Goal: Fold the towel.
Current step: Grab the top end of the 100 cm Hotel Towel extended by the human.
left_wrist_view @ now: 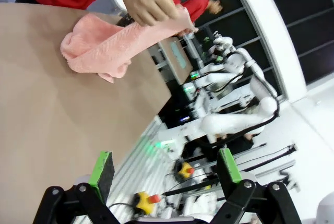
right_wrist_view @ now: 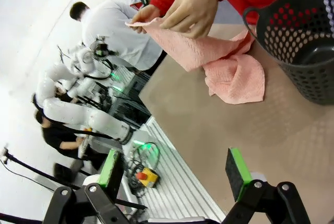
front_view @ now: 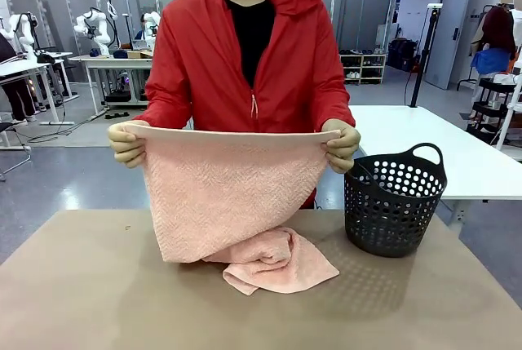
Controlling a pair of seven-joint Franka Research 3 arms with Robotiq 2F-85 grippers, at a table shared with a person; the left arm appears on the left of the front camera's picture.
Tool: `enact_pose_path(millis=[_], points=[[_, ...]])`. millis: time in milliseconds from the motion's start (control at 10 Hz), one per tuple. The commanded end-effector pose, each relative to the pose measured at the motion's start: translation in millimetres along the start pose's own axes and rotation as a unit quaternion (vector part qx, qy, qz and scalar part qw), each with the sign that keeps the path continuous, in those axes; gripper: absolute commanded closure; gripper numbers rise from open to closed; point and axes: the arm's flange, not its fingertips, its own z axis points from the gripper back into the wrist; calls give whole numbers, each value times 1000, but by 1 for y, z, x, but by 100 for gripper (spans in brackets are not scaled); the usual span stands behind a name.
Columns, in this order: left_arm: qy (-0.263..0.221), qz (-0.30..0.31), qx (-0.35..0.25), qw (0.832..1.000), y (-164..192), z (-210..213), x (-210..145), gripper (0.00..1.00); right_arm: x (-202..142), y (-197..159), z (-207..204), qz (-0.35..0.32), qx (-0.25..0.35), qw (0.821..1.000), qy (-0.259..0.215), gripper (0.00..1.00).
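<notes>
Clenched on the top hem, the person's 2 hands hold the salmon-pink terry towel with a zigzag weave (front_view: 220, 195) stretched flat in the middle of the front view. The hand at centre left (front_view: 128, 144) grasps 1 corner and the hand at centre right (front_view: 342, 146) grasps the other. The towel hangs down from them, and its lower part lies bunched on the flat tan table (front_view: 98, 293) at lower centre. A black perforated plastic basket with loop handles (front_view: 391, 211) stands at the right, near the bunched cloth but apart from it.

At the bottom of the left wrist view, the left gripper (left_wrist_view: 164, 165) has its jaws spread wide and grasps nothing, with the towel well apart at upper left. The right gripper (right_wrist_view: 174, 167), at the bottom of its own view, is likewise spread and released.
</notes>
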Motion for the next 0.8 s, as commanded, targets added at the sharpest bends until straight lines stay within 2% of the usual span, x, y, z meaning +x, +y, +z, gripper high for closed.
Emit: enact_pose_path(millis=[0, 200, 300, 500, 700], points=[[41, -118, 99, 987, -55, -3, 18, 0, 20, 49, -6, 119, -72, 989, 43, 0], [89, -228, 165, 955, -113, -29, 38, 0, 44, 107, -32, 223, -113, 961, 115, 0], [125, -304, 211, 921, -149, -53, 47, 0, 55, 143, -52, 282, -136, 936, 159, 0], [193, -424, 262, 845, -199, -109, 52, 0, 67, 198, -93, 369, -157, 890, 218, 0], [243, -487, 297, 785, -232, -161, 51, 0, 75, 232, -134, 422, -172, 853, 256, 0]])
